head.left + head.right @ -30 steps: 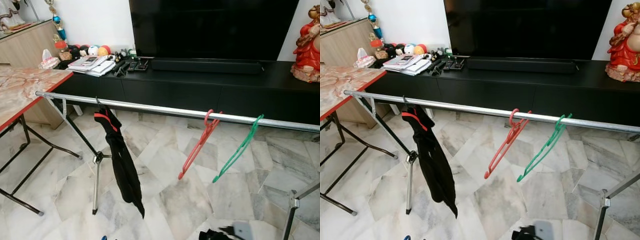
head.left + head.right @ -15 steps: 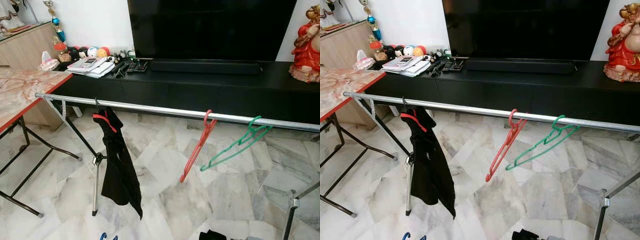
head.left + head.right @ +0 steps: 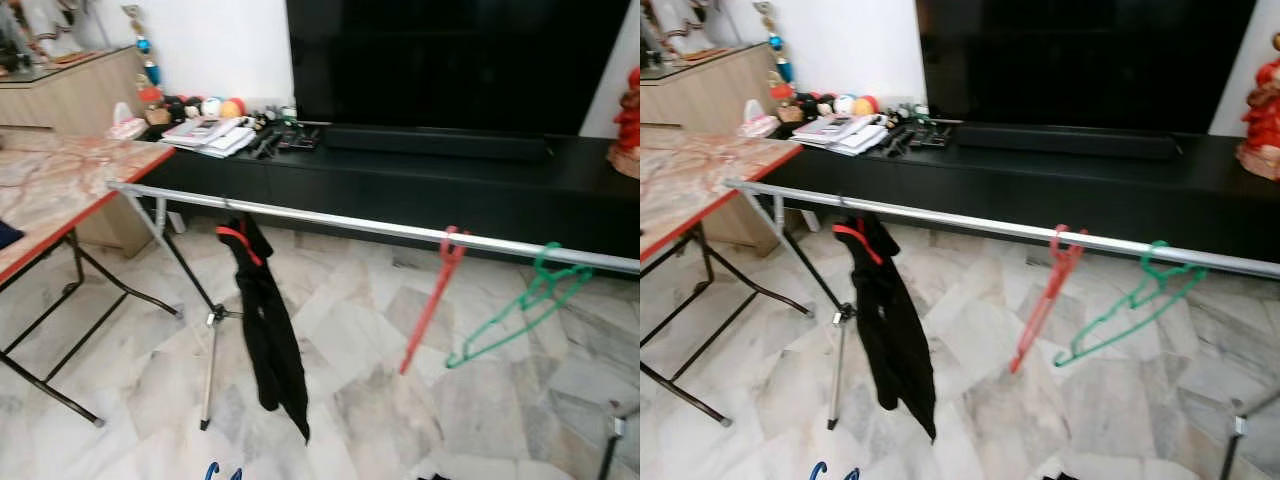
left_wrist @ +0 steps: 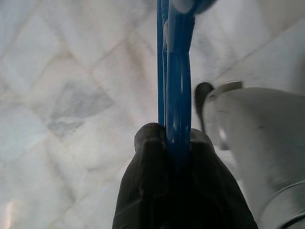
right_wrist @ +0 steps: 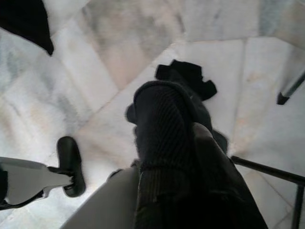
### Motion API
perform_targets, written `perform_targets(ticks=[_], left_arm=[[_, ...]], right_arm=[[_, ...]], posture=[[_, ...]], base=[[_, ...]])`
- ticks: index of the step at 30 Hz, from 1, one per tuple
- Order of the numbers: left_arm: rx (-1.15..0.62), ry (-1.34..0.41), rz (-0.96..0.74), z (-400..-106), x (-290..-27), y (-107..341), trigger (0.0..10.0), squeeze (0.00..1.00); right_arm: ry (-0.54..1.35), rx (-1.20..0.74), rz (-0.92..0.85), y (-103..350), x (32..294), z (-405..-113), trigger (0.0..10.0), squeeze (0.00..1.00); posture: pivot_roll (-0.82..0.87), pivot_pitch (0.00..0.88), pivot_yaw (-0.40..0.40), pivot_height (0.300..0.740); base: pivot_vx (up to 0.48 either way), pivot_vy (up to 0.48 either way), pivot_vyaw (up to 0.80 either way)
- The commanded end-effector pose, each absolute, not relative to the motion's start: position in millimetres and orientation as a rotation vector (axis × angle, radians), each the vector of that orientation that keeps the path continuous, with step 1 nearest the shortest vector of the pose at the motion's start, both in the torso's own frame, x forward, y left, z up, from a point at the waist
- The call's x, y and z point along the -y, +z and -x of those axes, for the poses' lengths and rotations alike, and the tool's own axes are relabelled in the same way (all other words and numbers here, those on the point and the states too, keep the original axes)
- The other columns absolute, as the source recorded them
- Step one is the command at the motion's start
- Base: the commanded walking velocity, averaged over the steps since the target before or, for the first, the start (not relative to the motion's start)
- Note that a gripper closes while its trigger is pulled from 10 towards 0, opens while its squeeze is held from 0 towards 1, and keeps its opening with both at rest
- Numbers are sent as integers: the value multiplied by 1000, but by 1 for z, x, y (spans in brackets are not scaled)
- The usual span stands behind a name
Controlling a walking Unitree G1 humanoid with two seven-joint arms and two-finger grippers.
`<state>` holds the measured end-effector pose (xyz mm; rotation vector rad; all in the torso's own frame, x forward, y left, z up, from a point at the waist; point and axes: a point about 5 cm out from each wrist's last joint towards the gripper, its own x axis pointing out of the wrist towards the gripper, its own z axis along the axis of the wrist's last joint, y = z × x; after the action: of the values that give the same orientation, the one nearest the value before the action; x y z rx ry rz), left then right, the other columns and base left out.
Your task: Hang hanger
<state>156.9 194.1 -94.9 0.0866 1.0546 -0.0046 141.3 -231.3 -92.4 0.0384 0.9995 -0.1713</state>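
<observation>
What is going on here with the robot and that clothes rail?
The robot stands before a silver clothes rail with its left gripper shut on a blue hanger, held low above the marble floor. On the rail hang a black garment, a red hanger and a green hanger. The blue hanger is not yet on the rail. The right gripper hangs low, fingers together and holding nothing.
</observation>
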Motion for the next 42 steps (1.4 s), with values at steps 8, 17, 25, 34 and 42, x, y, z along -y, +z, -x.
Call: perform_targets(ticks=[8,17,25,34,42], left_arm=[[-1094,7,-98,-147,-199,-98,10000,0],[-1108,15,-100,-143,-200,-100,10000,0],[-1110,17,-97,-141,-202,-100,10000,0],[-1110,14,-105,-141,-203,-100,10000,0],[-1110,3,-119,-141,-203,-100,10000,0]], right_arm=[[-162,-1044,-42,-98,234,-124,10000,0],[-138,-1037,-33,-98,222,-133,10000,0],[-124,-1034,-26,-98,216,-137,10000,0],[-117,-1036,-15,-97,217,-138,10000,0],[-121,-1034,-12,-97,218,-138,10000,0]], posture=[[-31,21,70,740],[-28,26,69,740],[-28,27,71,740],[-26,28,71,740],[-22,27,71,740]], base=[[0,457,0],[0,454,0],[0,451,0],[0,396,0],[0,0,0]])
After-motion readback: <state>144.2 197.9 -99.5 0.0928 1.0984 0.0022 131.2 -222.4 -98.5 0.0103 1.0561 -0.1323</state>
